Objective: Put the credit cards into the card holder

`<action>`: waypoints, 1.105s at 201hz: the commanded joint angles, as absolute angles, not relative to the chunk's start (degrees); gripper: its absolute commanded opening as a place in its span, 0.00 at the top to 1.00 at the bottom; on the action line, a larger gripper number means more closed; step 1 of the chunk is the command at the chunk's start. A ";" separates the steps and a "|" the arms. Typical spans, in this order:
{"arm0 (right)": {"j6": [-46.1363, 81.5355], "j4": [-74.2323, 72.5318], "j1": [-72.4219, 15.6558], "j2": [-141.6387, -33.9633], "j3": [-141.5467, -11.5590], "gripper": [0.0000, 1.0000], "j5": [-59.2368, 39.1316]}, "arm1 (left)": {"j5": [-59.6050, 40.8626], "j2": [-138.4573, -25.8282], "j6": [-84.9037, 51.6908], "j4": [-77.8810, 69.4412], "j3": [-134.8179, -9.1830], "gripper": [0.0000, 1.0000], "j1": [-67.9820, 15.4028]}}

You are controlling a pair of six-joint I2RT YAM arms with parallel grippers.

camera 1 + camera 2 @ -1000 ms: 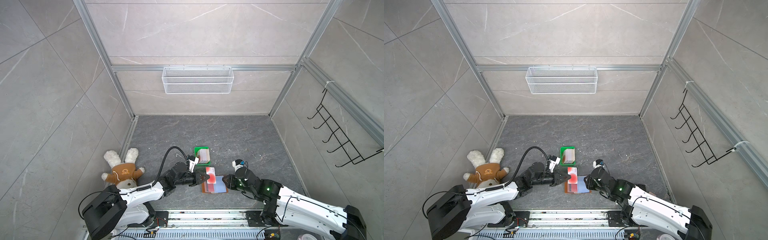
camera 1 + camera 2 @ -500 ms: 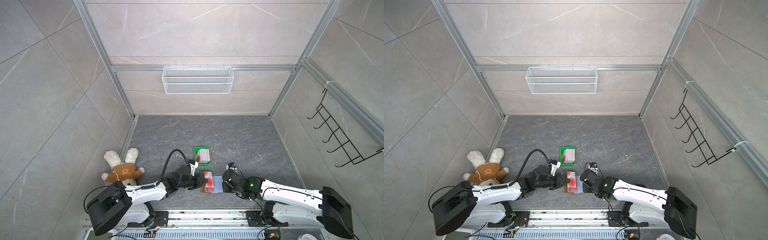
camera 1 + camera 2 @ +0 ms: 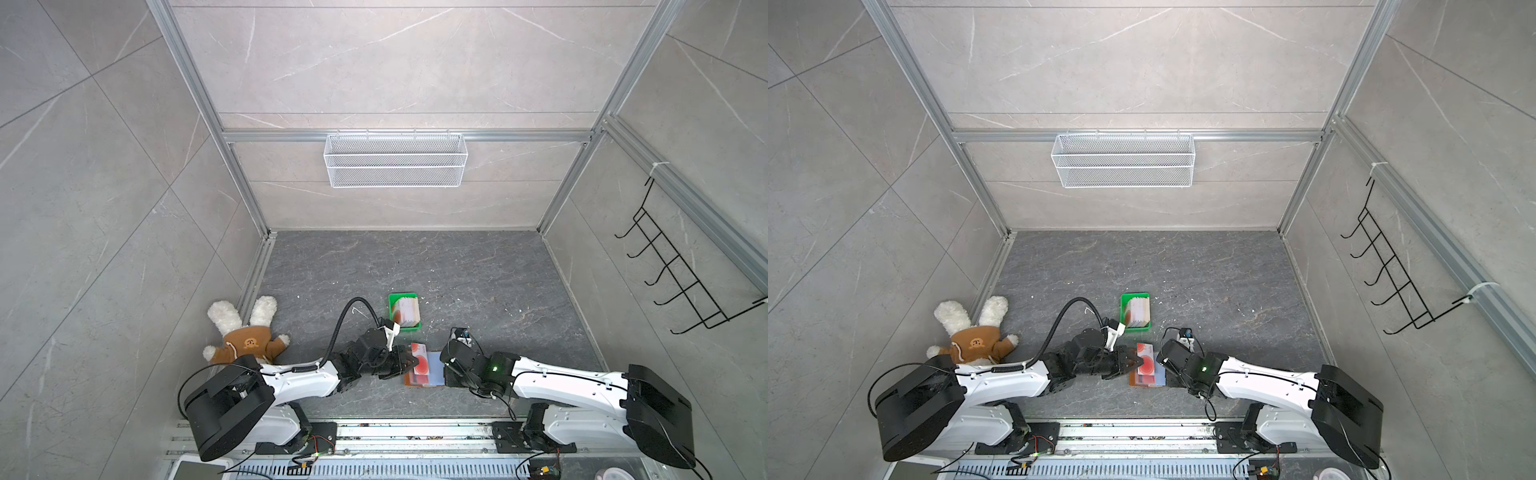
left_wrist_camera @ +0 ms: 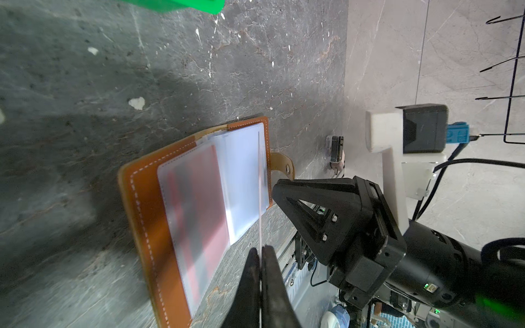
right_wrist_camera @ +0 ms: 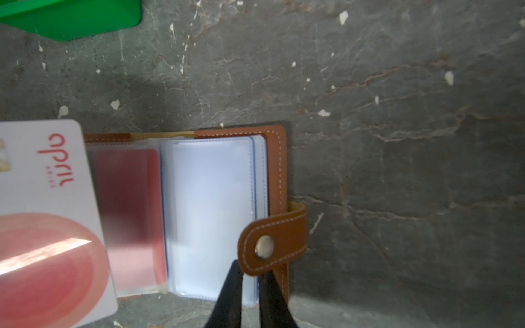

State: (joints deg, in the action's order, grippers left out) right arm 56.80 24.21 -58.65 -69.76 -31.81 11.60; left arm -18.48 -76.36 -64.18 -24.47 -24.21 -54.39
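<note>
Left wrist view: the left gripper [image 4: 260, 257] has its jaws pressed together on one credit card [image 4: 259, 184], edge-on over the card holder [image 4: 142, 215], which lies open on the counter [image 4: 85, 113]. At the right gripper [image 5: 250, 286] the jaws straddle the clear sleeves [image 5: 210, 213], narrowly apart; whether they pinch cannot be told.

1. This is a robot test booth in a lab: a left arm [image 3: 299, 376] and a right arm [image 3: 561, 378], white and black, are bolted to a metal rail [image 3: 415, 432] behind their fingers [image 4: 270, 284].
2. Grey stone-look walls [image 3: 104, 166] are framed by bare aluminium posts [image 3: 210, 124].
3. The bench [image 3: 415, 266] under the fingers is a dark marbled slab flecked with white chips.
4. Staged props:
   - a wire basket [image 3: 395, 166] and a hook rack [image 3: 681, 282] hang well beyond the fingers
   - a stuffed rabbit [image 3: 245, 332] lies beside the left arm
5. Loose wiring [image 3: 309, 455] shows under the rail.
</note>
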 commanded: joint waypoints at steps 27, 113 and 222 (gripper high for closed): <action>58.80 25.84 -59.01 -68.00 -29.86 0.85 12.48 | -18.76 -77.56 -63.22 -26.41 -25.97 1.00 -55.01; 58.58 24.99 -59.00 -68.29 -28.92 0.86 11.91 | -16.92 -80.51 -61.48 -22.95 -28.63 1.00 -56.07; 59.99 25.18 -58.97 -66.17 -29.04 0.73 12.63 | -16.87 -80.59 -60.63 -19.78 -29.66 1.00 -56.03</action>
